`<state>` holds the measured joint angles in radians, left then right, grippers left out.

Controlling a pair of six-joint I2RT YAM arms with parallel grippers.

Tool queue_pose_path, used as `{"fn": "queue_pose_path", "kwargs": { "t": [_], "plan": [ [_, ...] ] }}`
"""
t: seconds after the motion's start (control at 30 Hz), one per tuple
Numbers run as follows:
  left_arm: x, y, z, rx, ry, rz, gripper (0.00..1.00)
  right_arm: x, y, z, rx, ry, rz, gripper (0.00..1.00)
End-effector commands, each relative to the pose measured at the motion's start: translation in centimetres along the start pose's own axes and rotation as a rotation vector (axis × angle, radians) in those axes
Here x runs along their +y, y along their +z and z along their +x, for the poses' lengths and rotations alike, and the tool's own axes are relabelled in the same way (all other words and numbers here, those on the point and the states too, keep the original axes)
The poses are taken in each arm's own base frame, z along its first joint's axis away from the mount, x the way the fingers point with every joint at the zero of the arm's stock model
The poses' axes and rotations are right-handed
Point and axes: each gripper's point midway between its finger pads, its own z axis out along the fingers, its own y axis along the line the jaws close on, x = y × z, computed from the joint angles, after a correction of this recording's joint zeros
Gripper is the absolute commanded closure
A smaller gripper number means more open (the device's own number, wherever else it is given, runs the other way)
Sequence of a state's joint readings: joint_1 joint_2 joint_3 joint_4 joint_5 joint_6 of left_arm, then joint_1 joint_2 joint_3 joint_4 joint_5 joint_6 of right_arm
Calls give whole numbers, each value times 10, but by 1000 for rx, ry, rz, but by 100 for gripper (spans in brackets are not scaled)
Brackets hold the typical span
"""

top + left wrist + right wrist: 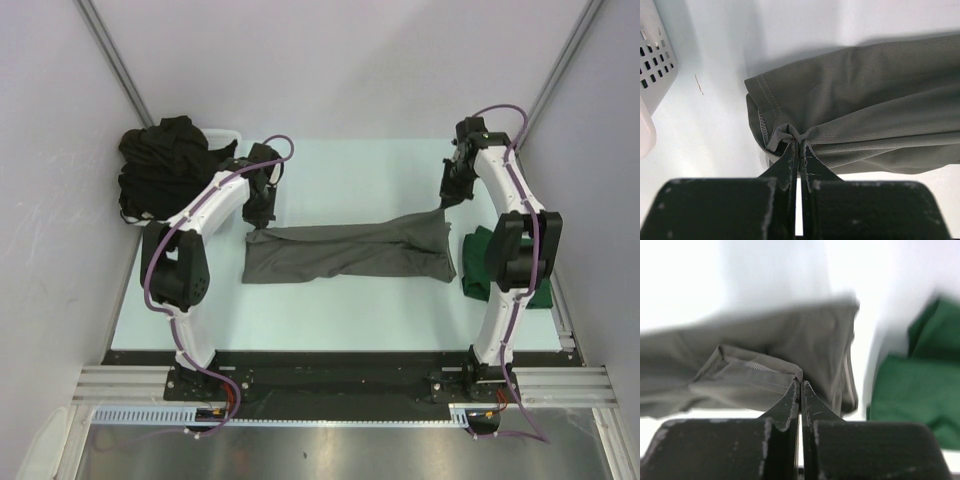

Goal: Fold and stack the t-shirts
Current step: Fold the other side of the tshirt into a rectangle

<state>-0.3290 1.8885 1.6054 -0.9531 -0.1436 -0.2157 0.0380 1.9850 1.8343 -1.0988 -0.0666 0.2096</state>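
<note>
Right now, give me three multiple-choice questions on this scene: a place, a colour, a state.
1. Where does the dark green fabric t-shirt lie?
A. on the table's right side, beside the right arm
B. in a basket
C. on a black heap

2. What colour is the soft fabric t-shirt stretched between the left hand and right hand?
A. black
B. charcoal grey
C. white

3. What state is the left hand in?
A. wide open
B. shut on the stretched t-shirt's hem
C. shut on nothing

Answers: 1 A, the overhead view shows it there; 2 B, both wrist views show grey cloth; 3 B, its wrist view shows the hem pinched.
</note>
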Motion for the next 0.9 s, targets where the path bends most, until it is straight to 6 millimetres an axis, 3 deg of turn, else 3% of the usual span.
{"fn": "queue_pose_path", "kwargs": {
  "t": [0.0, 0.03, 0.13, 0.27, 0.53, 0.7, 0.77, 0.8, 0.87],
  "plan": [
    [0, -20, -9, -59, 8, 9, 100, 1, -2, -56, -131, -11, 15, 100],
    [0, -20, -10, -59, 6, 8, 100, 1, 6, -62, -131, -16, 20, 100],
    [0, -16, -11, -60, -1, 5, 100, 3, 3, -83, -179, -27, 19, 100],
    [0, -13, -19, -71, -1, -8, 100, 2, 12, -93, -196, -35, 14, 100],
    [-3, -24, -65, -186, -25, -14, 100, 11, 7, -117, -308, -86, -10, 100],
    [-3, -36, -95, -260, -52, -20, 100, -3, 12, -115, -296, -69, 17, 100],
    [-4, -31, -97, -247, -52, -27, 100, -3, 10, -113, -300, -67, 16, 100],
    [-1, -32, -99, -250, -54, -40, 100, -19, 9, -117, -309, -43, 29, 100],
    [2, -29, -97, -239, -54, -55, 100, -29, 13, -115, -305, -37, 61, 100]
  ]
}}
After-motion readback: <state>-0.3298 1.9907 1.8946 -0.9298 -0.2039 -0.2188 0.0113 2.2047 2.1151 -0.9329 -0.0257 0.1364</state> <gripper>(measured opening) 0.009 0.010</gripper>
